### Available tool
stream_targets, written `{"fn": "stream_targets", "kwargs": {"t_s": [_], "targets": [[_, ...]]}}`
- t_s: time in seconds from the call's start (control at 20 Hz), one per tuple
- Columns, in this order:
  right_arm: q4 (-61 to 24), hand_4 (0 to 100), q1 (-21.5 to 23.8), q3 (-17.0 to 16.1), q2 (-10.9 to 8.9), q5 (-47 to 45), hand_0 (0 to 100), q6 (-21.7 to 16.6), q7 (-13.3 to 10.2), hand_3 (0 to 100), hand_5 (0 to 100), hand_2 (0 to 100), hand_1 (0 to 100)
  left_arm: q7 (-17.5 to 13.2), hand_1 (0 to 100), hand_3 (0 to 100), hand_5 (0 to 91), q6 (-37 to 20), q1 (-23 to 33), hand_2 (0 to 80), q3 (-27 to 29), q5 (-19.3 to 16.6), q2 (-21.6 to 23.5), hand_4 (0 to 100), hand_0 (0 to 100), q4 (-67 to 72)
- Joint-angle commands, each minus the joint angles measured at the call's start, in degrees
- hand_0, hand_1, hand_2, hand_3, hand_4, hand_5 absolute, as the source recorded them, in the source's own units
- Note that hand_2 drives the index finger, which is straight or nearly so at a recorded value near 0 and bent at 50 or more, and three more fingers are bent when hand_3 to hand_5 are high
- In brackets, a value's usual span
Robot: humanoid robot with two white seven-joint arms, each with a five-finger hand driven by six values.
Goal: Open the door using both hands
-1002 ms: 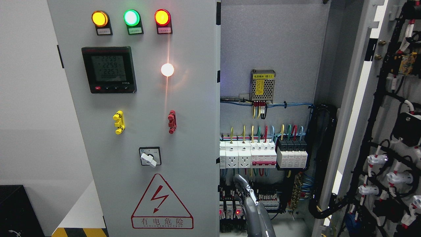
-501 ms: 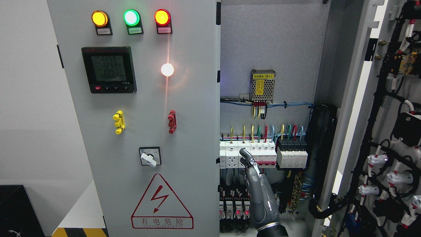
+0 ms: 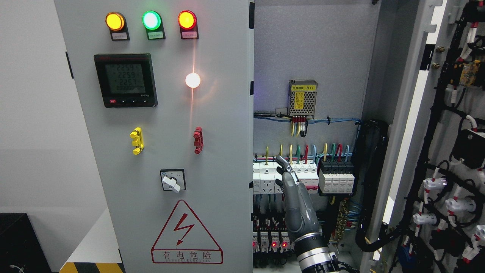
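The grey left cabinet door (image 3: 170,113) stands closed; it carries three lit lamps, a meter, two small handles and a rotary switch. The right door (image 3: 447,151) is swung wide open at the picture's right, its inner side full of black cabling. My right hand (image 3: 284,167) rises from the bottom edge inside the open cabinet, just right of the left door's free edge (image 3: 251,151). It is seen edge-on, fingers stretched upward and holding nothing, in front of the white breakers (image 3: 265,180). The left arm is out of view.
Inside the cabinet are a perforated power supply (image 3: 302,98), black breakers (image 3: 337,178), coloured wires and terminal blocks with red LEDs (image 3: 273,242). A thick black cable bundle (image 3: 373,189) runs down the right wall. A black box (image 3: 19,242) sits at the lower left.
My right hand has risen from the bottom edge up to the breaker row, with more of the wrist now showing. Both doors are unmoved.
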Motion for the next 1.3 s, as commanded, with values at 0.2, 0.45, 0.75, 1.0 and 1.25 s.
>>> {"fn": "stream_targets", "kwargs": {"t_s": [0.2,0.45,0.75,1.0,1.25], "targets": [[6.01,0,-4.86,-0.81,-0.05,-4.73,19,0.77,0.53,0,0,0,0,-0.01,0,0,0.0,0.05,-0.1,0.0,-0.08,0.0,-0.97,0,0,-0.16],[5.92,0,-5.13,-0.81,-0.31,-5.89,19,2.27,0.7,0,0,0,0,-0.01,0,0,0.0,0.05,-0.1,0.0,-0.08,0.0,-0.97,0,0,-0.16],[6.71,0,-6.62,-0.9,-0.4,-5.98,19,2.36,1.05,0,0,0,0,-0.01,0,0,0.0,0.05,-0.1,0.0,0.01,0.0,-0.97,0,0,-0.16],[7.15,0,-7.15,-0.9,-0.49,-6.06,19,2.44,2.45,0,0,0,0,-0.01,0,0,0.0,0.05,-0.1,0.0,0.01,0.0,-0.97,0,0,-0.16],[8.2,0,-8.29,-1.95,-0.57,-6.5,19,2.36,3.87,0,0,0,0,-0.01,0,0,0.0,0.05,-0.1,0.0,-0.07,0.0,-0.97,0,0,-0.16]]}}
